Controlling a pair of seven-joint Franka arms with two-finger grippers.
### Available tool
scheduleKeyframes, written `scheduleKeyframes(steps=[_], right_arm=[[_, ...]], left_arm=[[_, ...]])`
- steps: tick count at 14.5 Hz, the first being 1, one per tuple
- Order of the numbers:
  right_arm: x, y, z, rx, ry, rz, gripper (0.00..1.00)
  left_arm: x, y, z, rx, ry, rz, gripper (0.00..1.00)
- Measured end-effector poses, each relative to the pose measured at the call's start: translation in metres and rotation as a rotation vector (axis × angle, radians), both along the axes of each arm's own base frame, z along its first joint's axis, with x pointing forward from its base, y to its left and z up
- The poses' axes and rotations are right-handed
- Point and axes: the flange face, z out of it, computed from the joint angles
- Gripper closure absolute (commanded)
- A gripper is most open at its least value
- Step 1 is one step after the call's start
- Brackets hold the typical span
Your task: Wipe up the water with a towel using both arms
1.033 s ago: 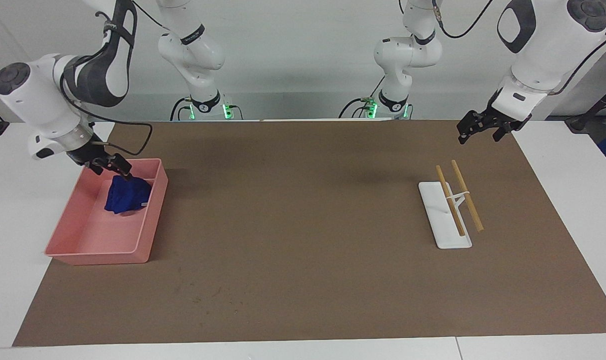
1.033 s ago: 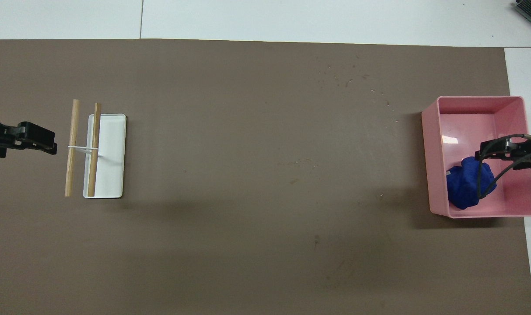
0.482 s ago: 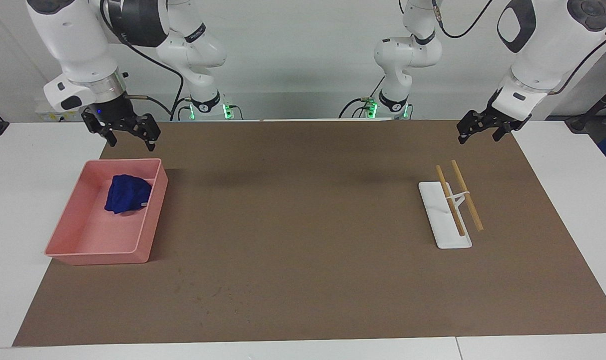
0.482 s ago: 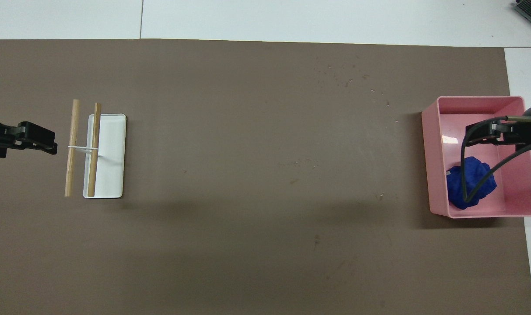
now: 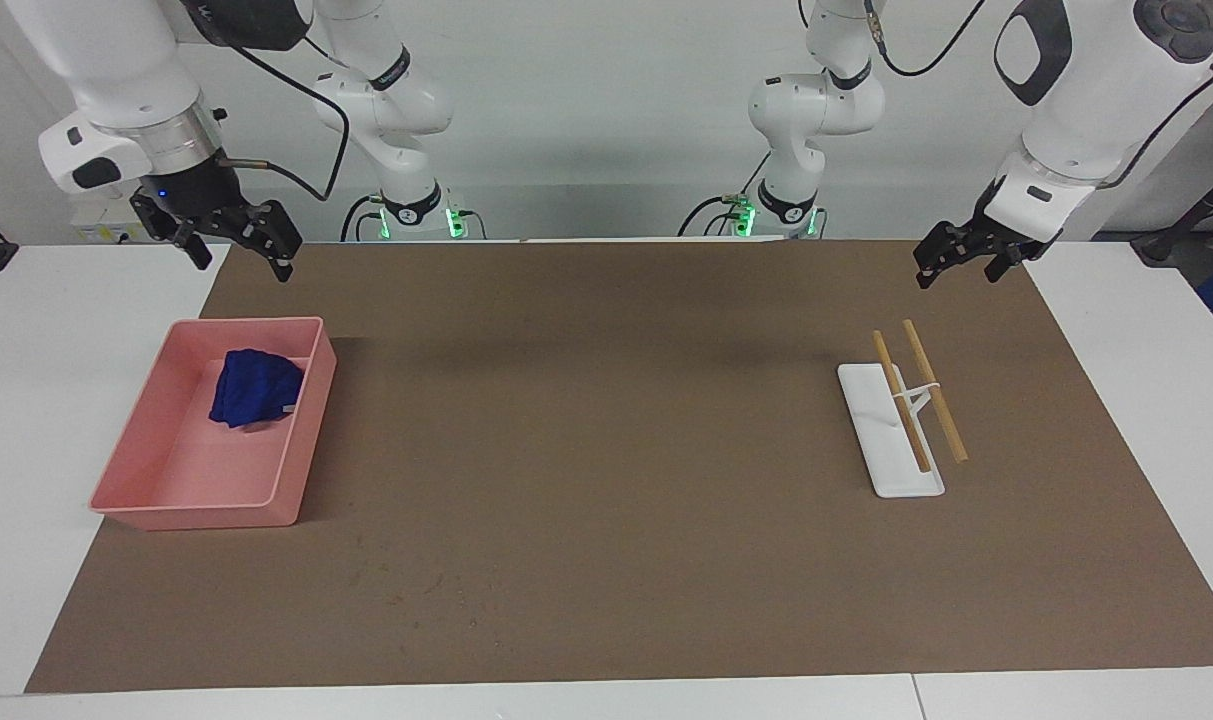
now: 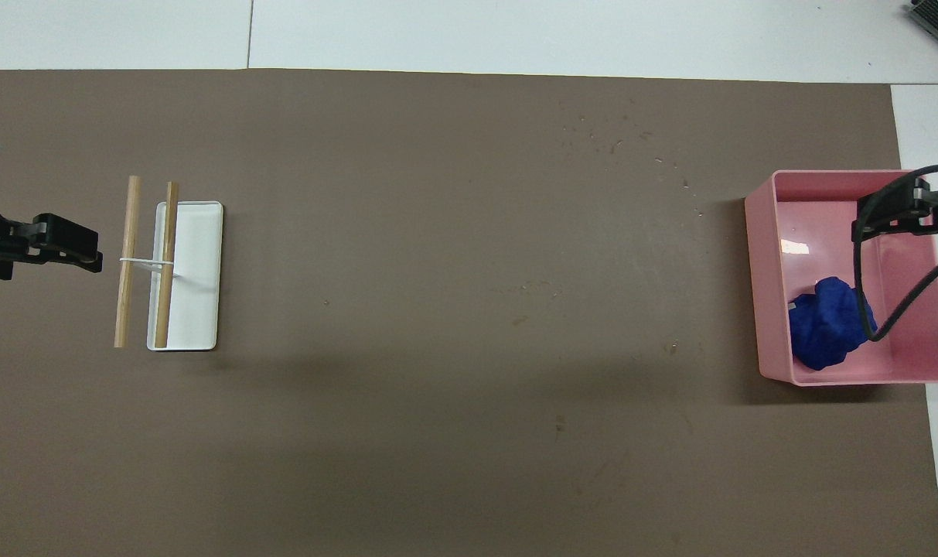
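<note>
The deep-blue towel [image 5: 254, 388] lies bunched in the pink tray [image 5: 171, 512], in the tray's end nearer to the robots. It also shows in the overhead view [image 6: 824, 325], inside the tray [image 6: 764, 271]. My right gripper [image 5: 238, 260] hangs open and empty, high over the tray and well clear of the towel; in the overhead view [image 6: 874, 219] its cable crosses the towel. My left gripper [image 5: 956, 270] is open and empty, and waits in the air beside the wooden rods at the left arm's end [image 6: 82, 251].
A white flat stand [image 5: 891, 450] carries two wooden rods [image 5: 934, 392] tied with a white band, at the left arm's end; both show in the overhead view [image 6: 194, 271]. A brown mat [image 5: 606, 450] covers the table.
My right gripper rose from the towel in the tray, empty and open. The towel stayed in the tray. The left arm has not moved.
</note>
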Motion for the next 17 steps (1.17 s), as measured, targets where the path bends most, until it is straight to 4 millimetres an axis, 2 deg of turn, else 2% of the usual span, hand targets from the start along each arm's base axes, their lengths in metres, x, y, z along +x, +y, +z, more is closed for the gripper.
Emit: scheduleKeyframes(steps=[5, 9, 17], right_arm=[[-0.014, 0.004, -0.009, 0.013, 0.003, 0.031, 0.00], [-0.017, -0.001, -0.015, 0.013, 0.003, 0.039, 0.00], [-0.020, 0.003, -0.023, 0.048, -0.015, 0.040, 0.00]], left_arm=[[0.000, 0.000, 0.000, 0.000, 0.000, 0.001, 0.00], [0.000, -0.001, 0.000, 0.000, 0.000, 0.000, 0.00], [0.001, -0.002, 0.000, 0.000, -0.006, -0.002, 0.00]])
